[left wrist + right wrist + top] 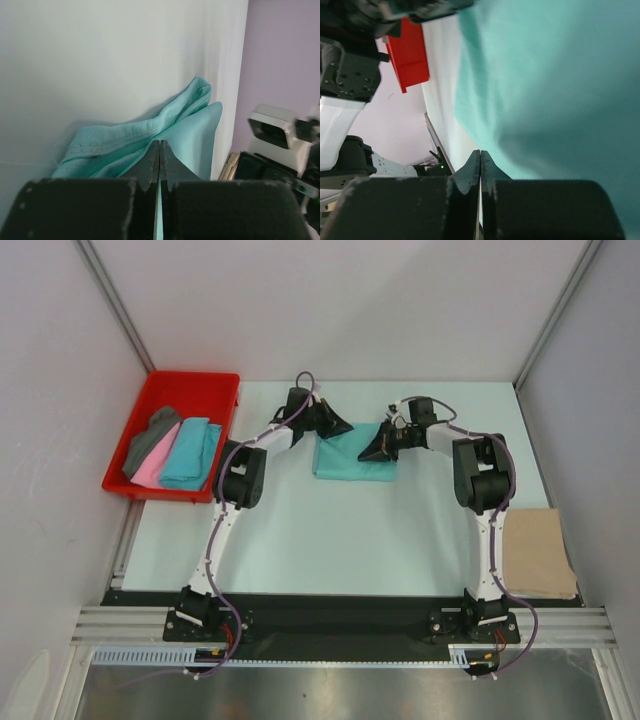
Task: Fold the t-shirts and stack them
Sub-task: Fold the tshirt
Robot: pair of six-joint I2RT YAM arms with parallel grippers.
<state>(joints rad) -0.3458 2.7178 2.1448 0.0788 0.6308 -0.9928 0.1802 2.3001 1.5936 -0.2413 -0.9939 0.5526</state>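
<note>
While both are pinched together, left gripper (342,427) sits at the mint green t-shirt's (345,462) eleven o'clock, right gripper (368,452) at its three.

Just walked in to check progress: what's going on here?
Both arms work on the green shirt mid-table: left gripper at its far edge, right gripper at its right side, both shut. A grey shirt, pink shirt and turquoise shirt lie in the tray; a folded tan shirt sits at the right.
</note>
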